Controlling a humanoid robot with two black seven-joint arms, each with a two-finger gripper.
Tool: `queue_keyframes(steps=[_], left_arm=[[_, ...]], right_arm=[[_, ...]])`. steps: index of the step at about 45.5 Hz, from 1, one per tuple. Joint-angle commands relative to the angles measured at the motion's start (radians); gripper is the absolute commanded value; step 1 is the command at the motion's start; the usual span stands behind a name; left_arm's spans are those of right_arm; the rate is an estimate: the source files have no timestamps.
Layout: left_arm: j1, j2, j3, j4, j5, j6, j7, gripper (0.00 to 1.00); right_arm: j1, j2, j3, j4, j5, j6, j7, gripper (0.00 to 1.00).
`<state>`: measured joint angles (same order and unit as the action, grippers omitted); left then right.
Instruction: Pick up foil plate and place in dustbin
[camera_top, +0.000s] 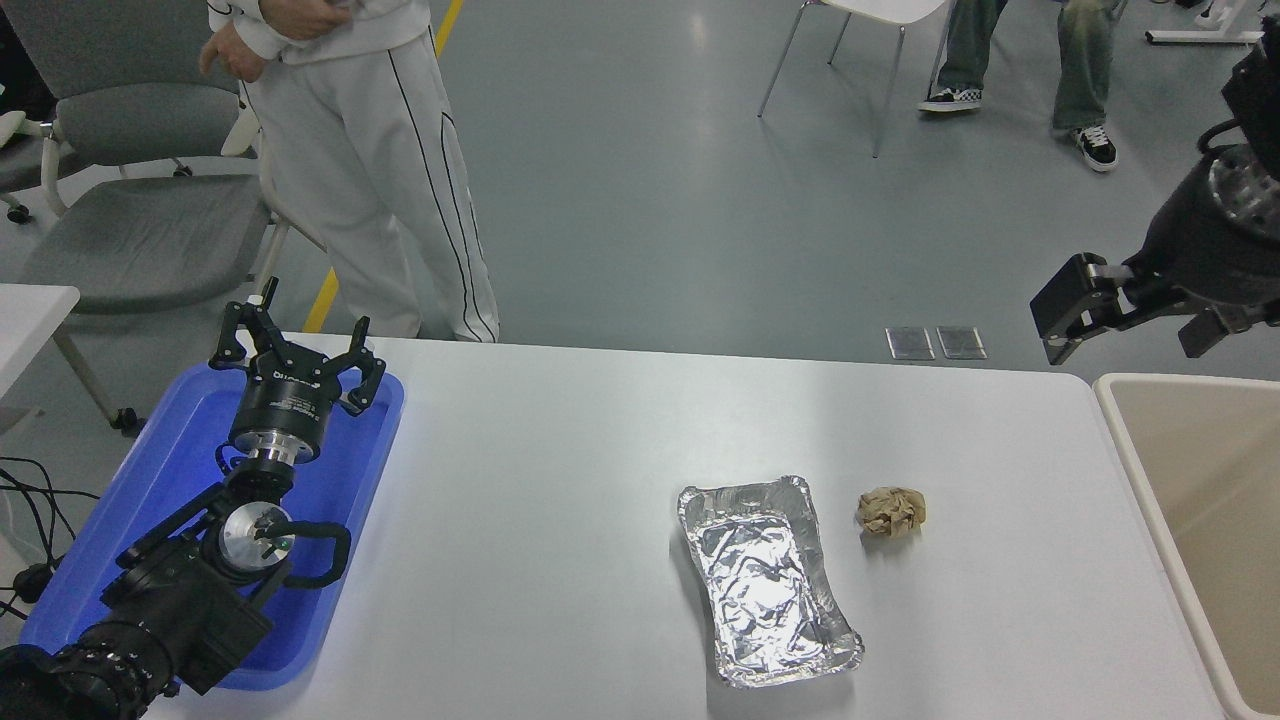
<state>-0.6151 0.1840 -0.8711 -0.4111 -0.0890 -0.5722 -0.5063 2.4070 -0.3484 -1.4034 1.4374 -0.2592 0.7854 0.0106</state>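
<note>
**Foil plate lies on the table, right arm held high by the bin**

The foil plate (766, 582) lies flat on the white table (540, 480), right of centre and toward the near edge, its open side up. Its long axis runs from the far side of the table toward the robot, leaning a little so the near end sits further right than the far end. Just beside its far right corner, but apart from it, rests a crumpled brown paper ball (891, 511).

The dustbin (1140, 480) stands against the table's right end, only partly in view, its smooth inside showing.

The right gripper (1135, 320) hangs in the air above the table's far right corner, near the bin's far edge and well apart from the plate; its fingers are spread wide and hold nothing. The left gripper (297, 340) is parked over a blue tray (150, 480) at the lower left, fingers also splayed apart. A person in pale trousers (390, 190) stands at the far side.
</note>
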Motion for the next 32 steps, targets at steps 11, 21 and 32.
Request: queue_keyframes(steps=[11, 21, 32], left_arm=[[0.0, 0.0, 0.001, 0.0, 0.0, 0.0, 0.0, 1.0], [0.0, 0.0, 0.001, 0.0, 0.0, 0.0, 0.0, 1.0], [0.0, 0.0, 0.0, -0.001, 0.0, 0.0, 0.0, 1.0]], right_arm=[[0.001, -0.004, 0.007, 0.0, 0.001, 0.0, -0.001, 1.0], [-0.005, -0.007, 0.032, 0.0, 0.0, 0.0, 0.0, 1.0], [-0.006, -0.014, 0.032, 0.0, 0.0, 0.0, 0.0, 1.0]])
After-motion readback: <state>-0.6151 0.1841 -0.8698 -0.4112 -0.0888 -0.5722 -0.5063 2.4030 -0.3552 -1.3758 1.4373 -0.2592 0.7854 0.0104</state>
